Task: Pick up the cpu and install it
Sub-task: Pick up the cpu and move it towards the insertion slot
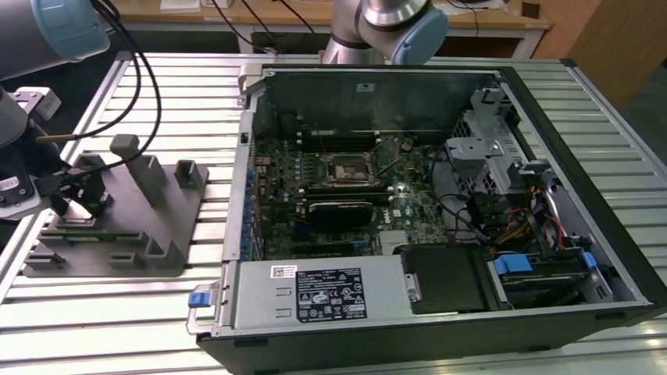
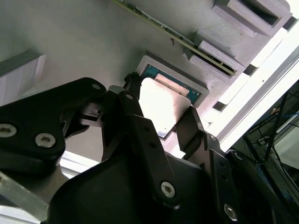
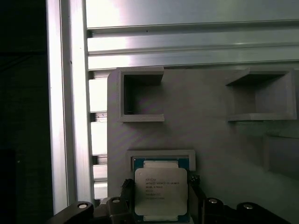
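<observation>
The cpu (image 3: pixel 161 190) is a small square chip with a silvery top, lying at a teal-lined recess of the grey tray (image 3: pixel 210 140). My gripper (image 3: pixel 161 186) straddles it, one black finger against each of two opposite sides. In the second wrist view the cpu (image 2: pixel 163 105) shines bright between the fingers (image 2: pixel 189 126), and my gripper (image 2: pixel 159 102) is part open around it. In the exterior view my gripper (image 1: pixel 73 195) hangs low over the grey tray (image 1: pixel 115 242) at that view's left. The black-framed socket (image 1: pixel 347 168) sits on the green motherboard (image 1: pixel 344 187) inside the open computer case (image 1: pixel 583 195).
Upright posts (image 1: pixel 140 168) rise from the tray close to my gripper. Cables (image 1: pixel 136 86) hang from the arm above it. The case holds a power supply (image 1: pixel 318 293), drive bays (image 1: pixel 542 273) and loose wires. Slatted aluminium table (image 1: pixel 136 320) lies around both.
</observation>
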`<action>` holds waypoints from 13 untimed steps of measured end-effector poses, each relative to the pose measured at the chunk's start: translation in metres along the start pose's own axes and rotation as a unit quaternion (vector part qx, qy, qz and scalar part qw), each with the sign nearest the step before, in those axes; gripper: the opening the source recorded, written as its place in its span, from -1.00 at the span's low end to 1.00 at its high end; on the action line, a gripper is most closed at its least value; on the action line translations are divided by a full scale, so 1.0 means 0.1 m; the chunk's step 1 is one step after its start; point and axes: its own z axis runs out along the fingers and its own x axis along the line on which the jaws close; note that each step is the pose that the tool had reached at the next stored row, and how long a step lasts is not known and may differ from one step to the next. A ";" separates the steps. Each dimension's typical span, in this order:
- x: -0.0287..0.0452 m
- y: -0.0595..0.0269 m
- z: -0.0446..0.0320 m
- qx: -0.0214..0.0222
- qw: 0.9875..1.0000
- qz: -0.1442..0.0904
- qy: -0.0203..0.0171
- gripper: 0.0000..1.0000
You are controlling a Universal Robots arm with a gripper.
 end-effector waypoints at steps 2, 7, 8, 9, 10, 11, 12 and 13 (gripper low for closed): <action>0.000 0.000 0.000 0.000 1.000 0.000 0.000 0.09; -0.001 0.002 -0.035 0.000 1.000 0.000 0.000 0.09; -0.001 0.003 -0.052 0.000 1.000 0.000 0.000 0.09; -0.002 0.004 -0.084 0.000 1.000 0.000 0.000 0.09; -0.002 0.005 -0.100 0.000 1.000 0.000 0.000 0.09; -0.003 0.006 -0.114 0.000 1.000 0.000 0.000 0.09; -0.003 0.007 -0.130 0.000 1.000 0.000 0.000 0.09; -0.003 0.008 -0.144 0.000 1.000 0.000 0.000 0.09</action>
